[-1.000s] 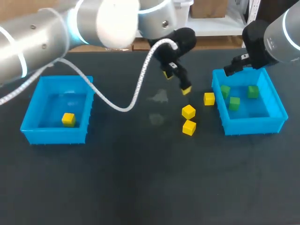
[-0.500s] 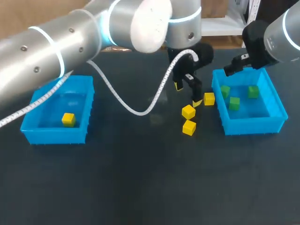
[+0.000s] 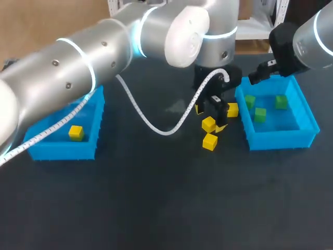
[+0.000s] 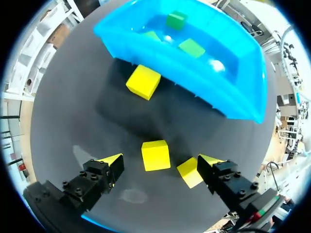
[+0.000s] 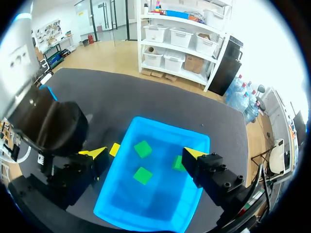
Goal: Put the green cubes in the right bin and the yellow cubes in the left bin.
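**A:** How is the left gripper [image 4: 161,164] held?

**B:** It is spread open, low over the dark matte table [image 3: 130,198]. A yellow cube [image 4: 155,155] is framed between the black fingers. A gap can be seen on each side, so nothing is gripped.

**A:** And around it?

**B:** A second yellow cube [image 4: 188,174] is partly hidden by one finger. A third yellow cube [image 4: 143,81] lies just beside the outer wall of the right bin [image 4: 194,73]. The cubes are plain, sharp-edged blocks. The bin is glossy blue plastic with sloped walls.

**A:** What is shown only elsewhere?

**B:** In the head view, the left bin [image 3: 62,151] is seen near the table's left edge, with a lone yellow cube [image 3: 76,133] inside. A white ribbed cable [image 3: 156,125] hangs from the left arm. In the right wrist view, the right gripper [image 5: 146,154] is held parted above the right bin, where three green cubes [image 5: 142,175] lie.
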